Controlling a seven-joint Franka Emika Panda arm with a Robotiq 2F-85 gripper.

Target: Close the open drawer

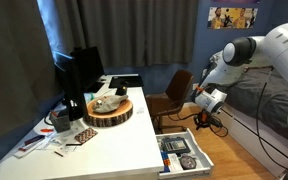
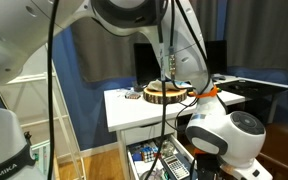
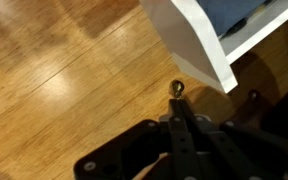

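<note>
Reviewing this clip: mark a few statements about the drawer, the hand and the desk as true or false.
1. The drawer stands open. True.
2. The drawer is empty. False: it holds several items.
3. The hand is inside the drawer. False: it hangs outside it, over the wooden floor.
4. A round wooden slab lies on the white desk. True.

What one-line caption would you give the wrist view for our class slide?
Gripper close to the small knob at a corner of the white drawer, above wooden floor.
</note>
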